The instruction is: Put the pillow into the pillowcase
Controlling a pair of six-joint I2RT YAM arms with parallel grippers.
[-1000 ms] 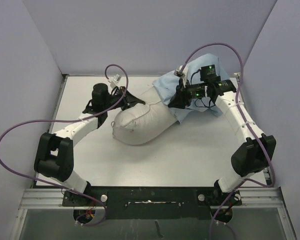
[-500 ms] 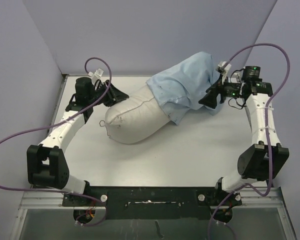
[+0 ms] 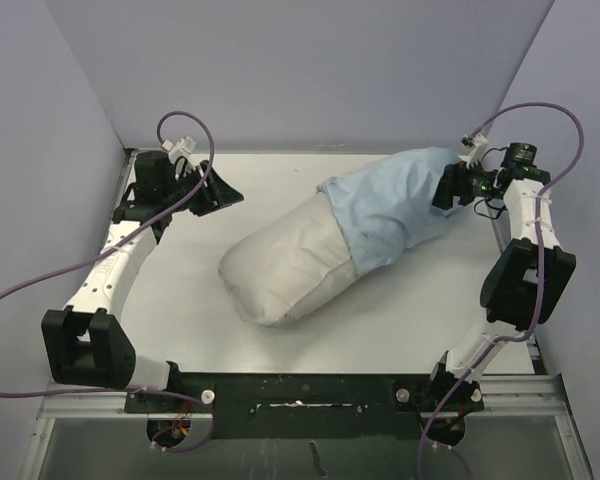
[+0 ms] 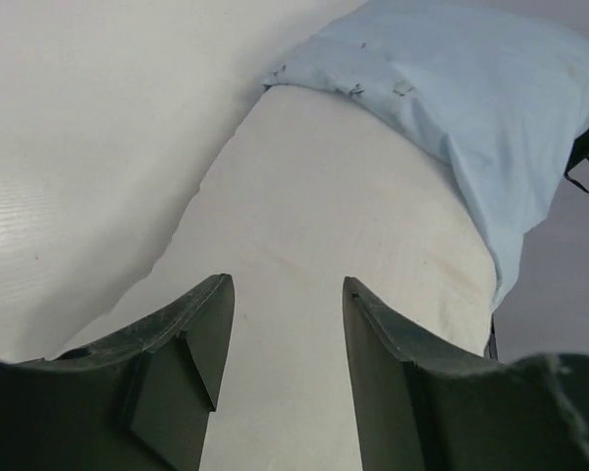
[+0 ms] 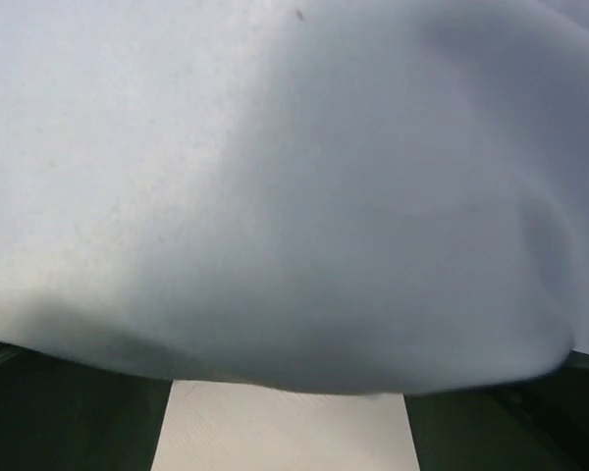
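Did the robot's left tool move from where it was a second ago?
Yes. The left tool pulled back leftward, away from the plump off-white stuffed pillow and closer to the grey left wall.

Robot lab cell — plain walls (image 3: 300, 70) boxing white table (image 3: 180, 300) (metal mounting rail (image 3: 310, 384), loose purple cables (image 3: 186, 113)).

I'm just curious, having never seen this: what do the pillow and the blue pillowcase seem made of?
The pillow: off-white matte cloth, perhaps cotton, over soft stuffing; it bulges plumply and creases faintly. The pillowcase: thin light blue fabric, matte, likely cotton or a blend; it wrinkles and drapes over one end of the pillow.
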